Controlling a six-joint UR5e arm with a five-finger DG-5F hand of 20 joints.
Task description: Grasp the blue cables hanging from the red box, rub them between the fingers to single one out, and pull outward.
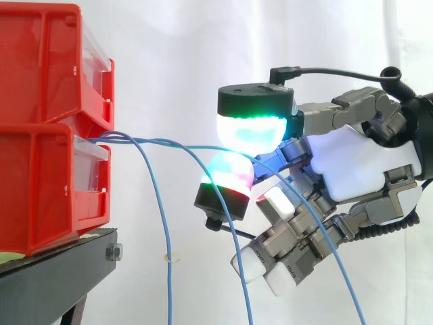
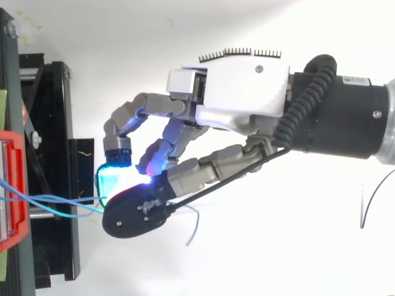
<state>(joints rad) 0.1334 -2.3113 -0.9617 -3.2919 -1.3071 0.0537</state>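
Observation:
Three thin blue cables come out of the front of the lower red box (image 1: 40,189). One cable (image 1: 162,230) hangs straight down, free. A second (image 1: 240,284) drops past the lower fingertip. The third (image 1: 196,147) runs level between a cyan-green glowing pad (image 1: 252,128) above and a magenta pad (image 1: 229,175) below, then slopes down to the right across the other curled fingers. My hand (image 1: 365,169) reaches in from the right and is shut on this cable, well clear of the box. From above, the hand (image 2: 241,92) pinches the cables (image 2: 55,200) at its glowing tips, and a loose end (image 2: 192,229) trails behind.
A second red box (image 1: 40,61) sits stacked on the lower one. Both rest on a black stand (image 1: 54,271) at the left. A white curtain hangs behind. In the top view the red box edge (image 2: 15,185) and the stand (image 2: 55,123) lie at the left.

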